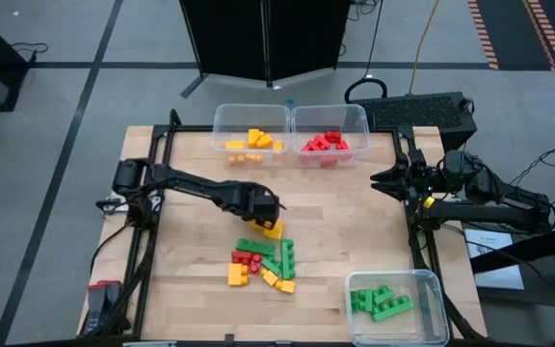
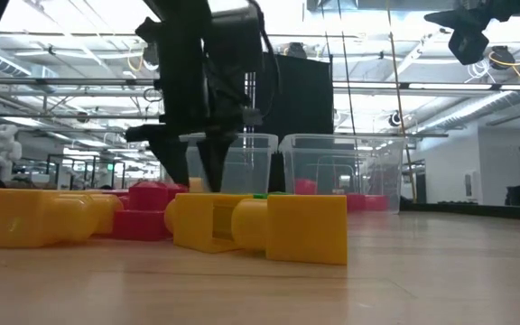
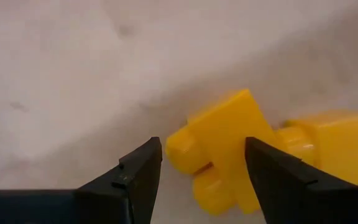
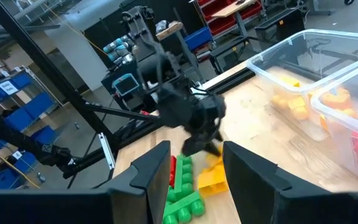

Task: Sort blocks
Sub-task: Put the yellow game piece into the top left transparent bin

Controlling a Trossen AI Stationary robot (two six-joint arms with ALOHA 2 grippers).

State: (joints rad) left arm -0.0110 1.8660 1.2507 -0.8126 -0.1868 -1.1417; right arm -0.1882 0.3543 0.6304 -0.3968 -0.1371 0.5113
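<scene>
Three bins (image 1: 251,123) ring block pile (image 1: 263,262).

A pale wooden counter (image 1: 345,222) with a dark frame along its edges carries everything. At its far edge two clear bins stand side by side and touching: the yellow-brick bin (image 1: 251,132) and the red-brick bin (image 1: 331,134). At the near right corner sits a third clear bin (image 1: 397,306) holding green bricks. Near the middle, loose on the wood, lies a cluster of blocks (image 1: 262,264) in green, red and yellow, with two yellow blocks (image 1: 274,230) just beyond it.
</scene>
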